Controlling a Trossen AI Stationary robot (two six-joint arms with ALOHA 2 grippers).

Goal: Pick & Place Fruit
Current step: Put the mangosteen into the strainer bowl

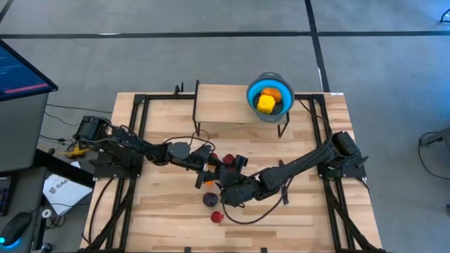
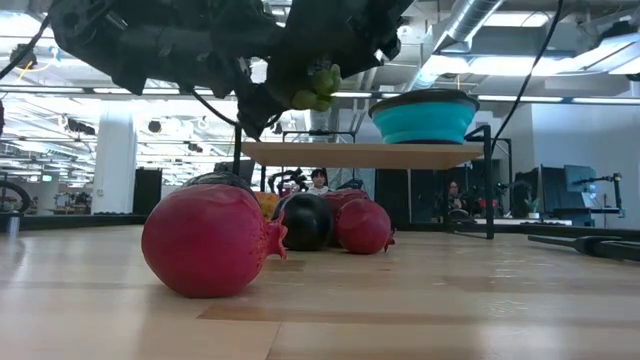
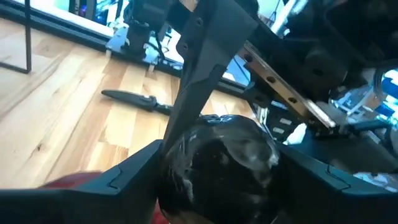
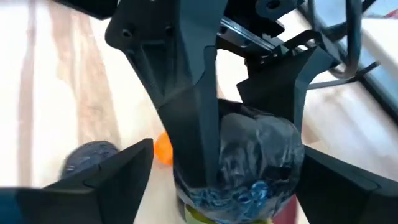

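Note:
A dark glossy fruit [image 3: 217, 165] with a yellow-green end [image 2: 315, 88] hangs above the middle of the table, between both grippers. My left gripper [image 1: 211, 171] comes from the table's left and is shut on it. My right gripper [image 1: 223, 184] comes from the right; it is open, with a finger on either side of the same fruit [image 4: 255, 155]. Loose on the table below lie a red fruit [image 1: 228, 160], a dark purple one [image 1: 210, 199], another red one [image 1: 216, 216] and a small orange one [image 4: 163, 149]. My left gripper pinches the dark fruit's two sides [image 3: 171, 168] between its two fingers. The fingers come about level from the table's left. The fruit is lifted clear of the table. My right gripper: gap shows beside one finger [image 4: 118, 168]; whether the other touches the fruit I cannot tell.
A blue bowl [image 1: 250, 90] holding yellow and orange fruit stands on a raised wooden shelf [image 1: 225, 105] at the far side. A slim black knife [image 3: 134, 99] lies on the table. In the low view a big red fruit [image 2: 210, 240] lies nearest.

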